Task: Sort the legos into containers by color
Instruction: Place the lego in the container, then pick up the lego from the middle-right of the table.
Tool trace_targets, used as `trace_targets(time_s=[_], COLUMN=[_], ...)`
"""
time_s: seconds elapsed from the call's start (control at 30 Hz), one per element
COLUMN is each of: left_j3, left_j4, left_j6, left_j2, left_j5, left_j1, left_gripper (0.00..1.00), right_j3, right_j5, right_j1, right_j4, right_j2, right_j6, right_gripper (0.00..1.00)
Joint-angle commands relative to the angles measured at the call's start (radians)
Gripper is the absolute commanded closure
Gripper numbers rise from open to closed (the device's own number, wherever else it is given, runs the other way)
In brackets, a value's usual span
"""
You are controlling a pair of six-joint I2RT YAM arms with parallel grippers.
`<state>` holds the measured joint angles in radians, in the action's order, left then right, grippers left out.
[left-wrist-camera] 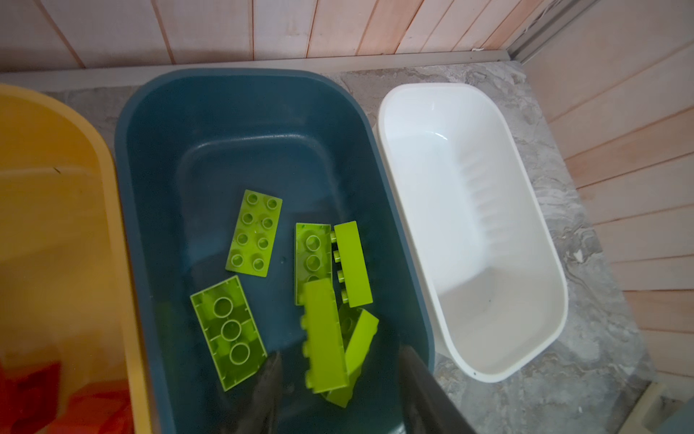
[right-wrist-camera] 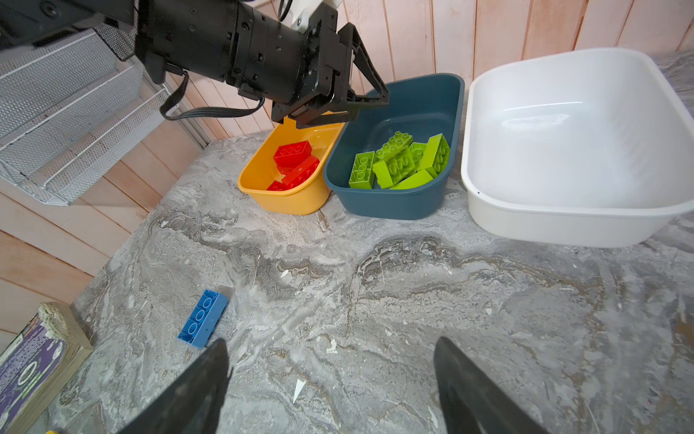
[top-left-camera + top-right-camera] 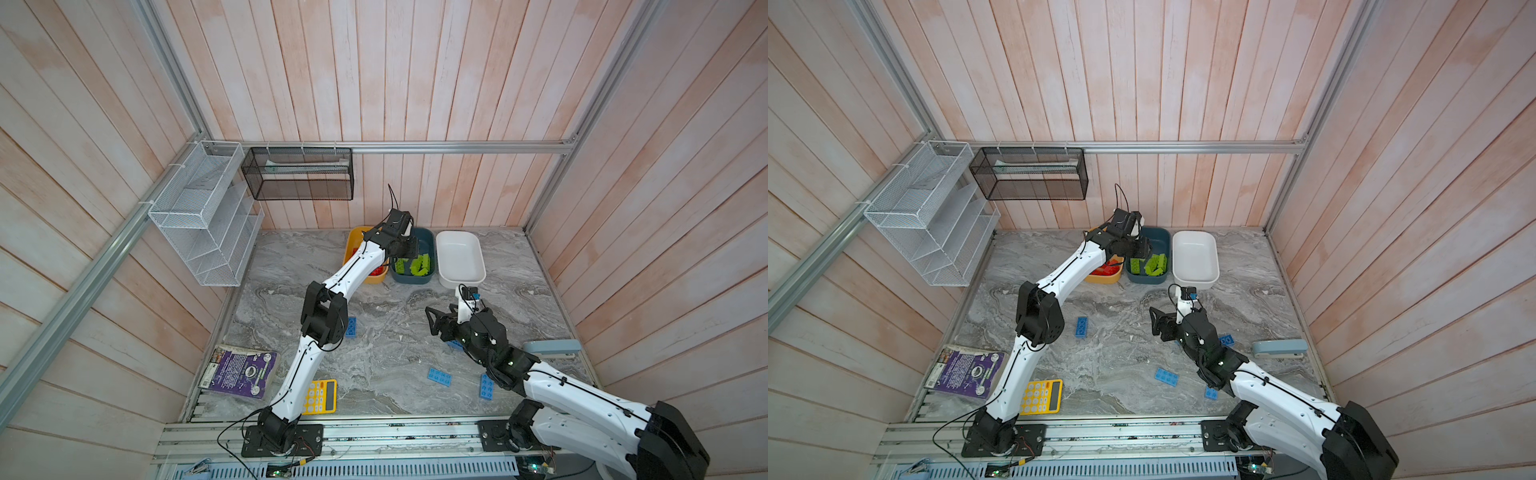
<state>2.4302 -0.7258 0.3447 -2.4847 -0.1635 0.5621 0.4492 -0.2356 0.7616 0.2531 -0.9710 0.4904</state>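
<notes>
The grey marble table (image 3: 374,399) takes the whole floor of the wooden booth. The left arm (image 3: 305,361) reaches over it to the back and, in both top views, covers a big part of the yellow tub (image 3: 352,245). Its claw (image 1: 341,351) hangs over the dark teal tub (image 3: 424,243), partly open and gripping nothing. The right claw (image 2: 330,375) stands wide, holding nothing, above bare table in front of the white tub (image 3: 457,253).

On the walls hang a white wire rack (image 3: 203,216) and a black mesh basket (image 3: 299,174). A purple book (image 3: 239,372), a yellow calculator (image 3: 320,397) and a grey-blue object (image 3: 550,348) that I cannot identify lie near the table's edges.

As far as I can count, 6 green legos (image 1: 253,233) lie in the teal tub. The red legos (image 2: 294,161) lie in the yellow tub. 4 blue legos (image 3: 439,377) lie loose on the table, 1 half hidden under the right arm.
</notes>
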Motion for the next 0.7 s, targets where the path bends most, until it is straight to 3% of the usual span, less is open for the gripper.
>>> trace_targets(time_s=[0.0,0.1,0.33,0.47,0.67], left_j3=[-0.005,-0.126,-0.698,-1.016,-1.382], left_j4=[-0.003,0.035,0.325,0.469,0.523], left_j6=[-0.010,-0.009,0.053,0.099,0.126], left_j2=[0.069,0.180,0.597,0.807,1.050], left_j5=[-0.015,-0.005,0.049,0.100,0.194], left_j1=[0.000,0.004,0.039,0.082,0.139], left_gripper=[0.44,0.43,0.42,0.42,0.42], right_j3=[0.090,0.143,0.259,0.251,0.208], right_j5=[-0.029,-0.084,-0.142,-0.164,-0.153], right_j1=[0.005,0.004,-0.054,-0.082,-0.130], right_j4=[-0.155,-0.307,-0.634,-0.690,-0.707], right_j2=[-0.032,-0.064,-0.146,-0.149,-0.175], right_j6=[0.032,0.074,0.229,0.305,0.371], right_gripper=[0.12,0.08,0.03,0.01,0.01])
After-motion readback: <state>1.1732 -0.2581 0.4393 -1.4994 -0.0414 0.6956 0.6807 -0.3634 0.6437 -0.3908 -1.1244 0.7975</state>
